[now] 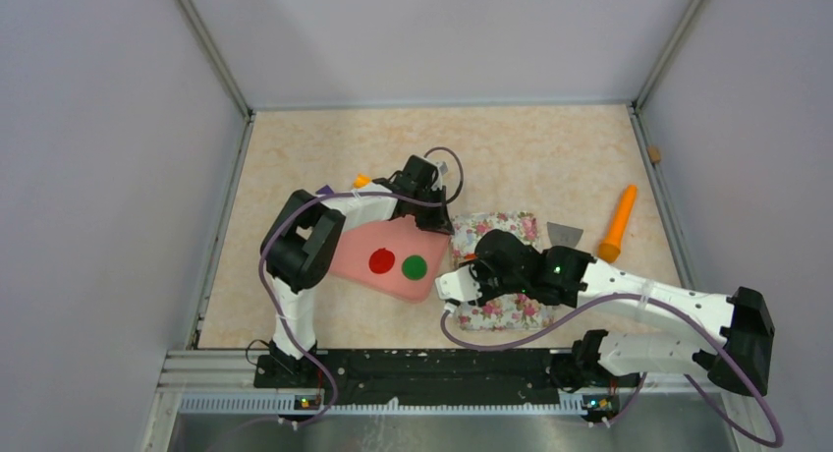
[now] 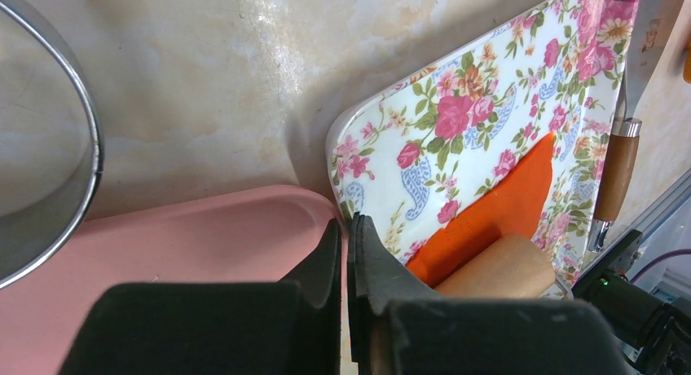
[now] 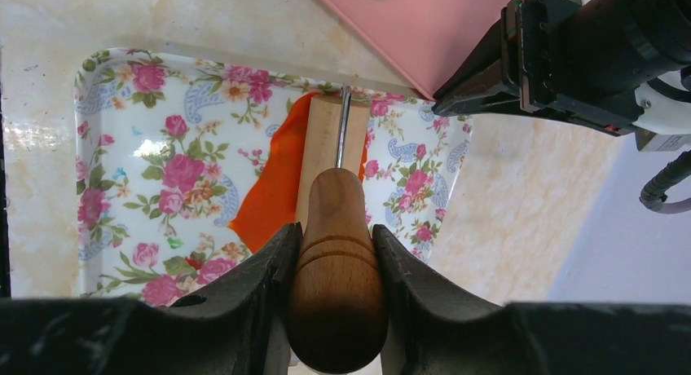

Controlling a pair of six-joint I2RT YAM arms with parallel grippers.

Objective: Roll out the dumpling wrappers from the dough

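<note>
1. The left hand [image 2: 349,228] is fully clenched and grasps the rim of the floral-patterned tray near its corner. It sits at lower centre of the left wrist view, at the edge of the pink rectangular plastic tray [image 2: 204,228].
2. The right hand [image 3: 336,253] grasps the turned handle of the wooden rolling pin [image 3: 332,212] at lower centre of the right wrist view.
3. The pin's barrel lies on the flattened orange-red clay dough [image 3: 273,187], at the centre of the floral-patterned rectangular tray [image 3: 147,147].
4. The red round clay wrapper [image 1: 381,262] and the green round clay wrapper [image 1: 414,267] lie side by side on the pink tray, just left of centre in the top view.
5. Both trays rest on the beige marbled counter [image 1: 540,157].
</note>
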